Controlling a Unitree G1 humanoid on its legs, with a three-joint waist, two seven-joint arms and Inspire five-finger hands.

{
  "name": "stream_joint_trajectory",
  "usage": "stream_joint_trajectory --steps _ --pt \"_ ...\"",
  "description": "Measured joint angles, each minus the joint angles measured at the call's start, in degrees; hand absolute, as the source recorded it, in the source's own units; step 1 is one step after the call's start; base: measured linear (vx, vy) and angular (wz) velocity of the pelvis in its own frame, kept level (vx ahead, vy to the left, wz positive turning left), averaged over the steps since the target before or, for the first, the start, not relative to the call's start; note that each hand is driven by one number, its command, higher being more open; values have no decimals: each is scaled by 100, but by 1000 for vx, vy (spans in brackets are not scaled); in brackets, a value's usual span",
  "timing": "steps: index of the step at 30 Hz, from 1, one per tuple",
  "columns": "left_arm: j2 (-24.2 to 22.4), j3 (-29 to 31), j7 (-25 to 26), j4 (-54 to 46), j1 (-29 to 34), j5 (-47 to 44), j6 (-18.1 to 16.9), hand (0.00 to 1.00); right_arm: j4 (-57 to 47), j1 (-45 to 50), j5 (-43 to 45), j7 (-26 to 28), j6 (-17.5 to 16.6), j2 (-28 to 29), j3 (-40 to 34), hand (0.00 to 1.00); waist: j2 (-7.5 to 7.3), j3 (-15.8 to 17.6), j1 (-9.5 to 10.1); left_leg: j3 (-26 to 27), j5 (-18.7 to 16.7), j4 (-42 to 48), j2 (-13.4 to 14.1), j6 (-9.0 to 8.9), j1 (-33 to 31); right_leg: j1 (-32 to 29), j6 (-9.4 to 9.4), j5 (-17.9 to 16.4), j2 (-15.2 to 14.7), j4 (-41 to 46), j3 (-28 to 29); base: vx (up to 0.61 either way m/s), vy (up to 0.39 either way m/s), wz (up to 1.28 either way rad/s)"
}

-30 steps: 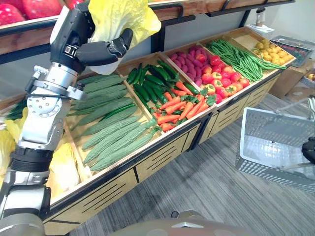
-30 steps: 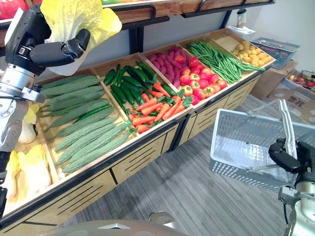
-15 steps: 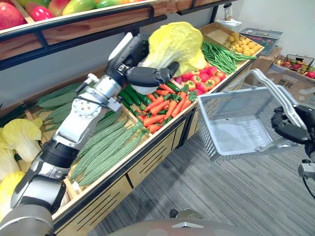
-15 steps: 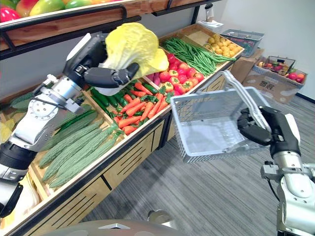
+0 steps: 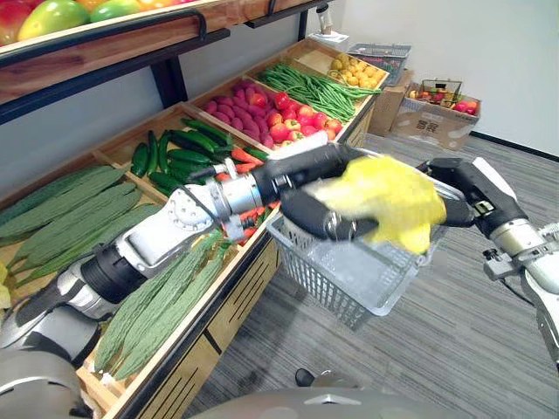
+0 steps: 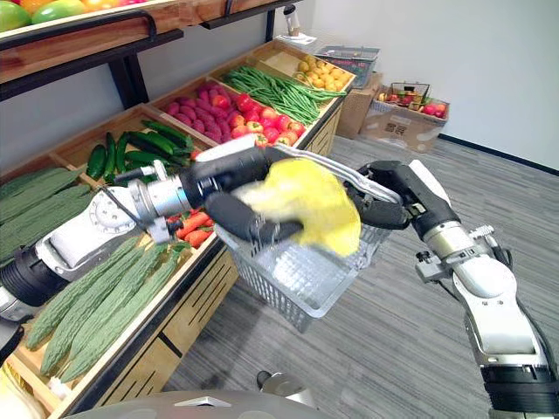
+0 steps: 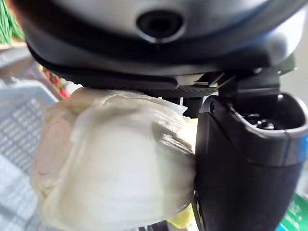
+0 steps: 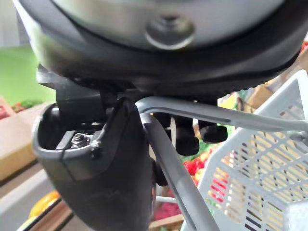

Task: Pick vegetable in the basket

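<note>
**Holding a cabbage over the basket's mouth**

Produce stand (image 5: 249, 292): a long wooden run of bins, close along the basket's left side. You cannot tell whether the two touch.

Basket (image 5: 349, 279): grey mesh, open top, carried clear of the floor and tipped a little. The handle (image 8: 178, 187) is swung up on the side toward the right hand.

Bitter gourds (image 5: 166, 297): the big green heap, left of the basket and nearer the robot than it. Cucumbers (image 5: 179, 148) and carrots (image 5: 244, 157) lie left of the basket, behind the left arm. Purple-red sweet potatoes and round red produce, then green beans (image 5: 306, 83), fill the bins beyond the basket's far end. A cardboard box (image 5: 432, 122) stands on the floor well past the basket.

Cabbage (image 5: 384, 196): yellow leaves with a pale white base. You have it right over the basket's open top, between the two hands. It is not lying on the basket's floor. You cannot tell whether its lower tip dips below the rim.

Left hand (image 5: 301, 170): reaching across the basket from the stand side. Its fingers are curled over the cabbage with the thumb underneath. The left wrist view shows the thumb pressed hard against the white base.

Right hand (image 5: 463, 179): on the basket's right. Its fingers are hooked round the handle bars, and the thumb closes from the other side.
</note>
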Motion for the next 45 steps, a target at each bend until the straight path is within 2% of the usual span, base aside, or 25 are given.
stream_joint_trajectory --steps 7,12,19,30,34,41,45 --pt "598 -274 -630 -444 11 -660 51 0 -3 -589 -91 105 -345 -138 782 0 215 -4 34 230 -143 141 47 -17 21 -21 66 123 0 -127 244 0 59 -17" --pt "612 -260 -902 -466 502 -1011 58 0 -3 -606 -91 216 -395 -138 981 0 307 4 20 297 -194 239 117 -50 18 -20 54 162 23 -174 288 13 32 -8" --pt "600 -261 -957 -366 915 -985 59 0 -346 -600 -22 327 -415 -138 1009 0 299 31 9 300 -205 294 169 -63 11 -23 47 178 60 -174 297 39 24 -2" --pt "308 -96 -796 434 1139 -387 23 0 -1356 -340 1304 729 -582 -137 750 0 224 116 4 186 -225 384 242 -33 -111 -38 46 178 89 -193 222 56 35 4" --pt "229 129 -663 677 1139 73 -235 0 -1518 -231 1521 943 -582 -148 673 0 160 170 -10 180 -228 400 240 -28 -204 -123 45 179 83 -192 221 43 32 0" --pt "-131 364 -394 966 1138 919 -484 0 -1562 -31 1753 1040 -580 -164 574 0 164 188 -15 110 -227 394 250 -26 -231 -117 45 179 83 -198 143 62 32 4" --pt "-143 518 -182 1004 1122 1407 -691 0 -1585 294 1889 1071 -577 -162 457 0 169 187 13 -9 -212 394 229 -3 -301 -109 45 179 51 -199 36 46 34 15"
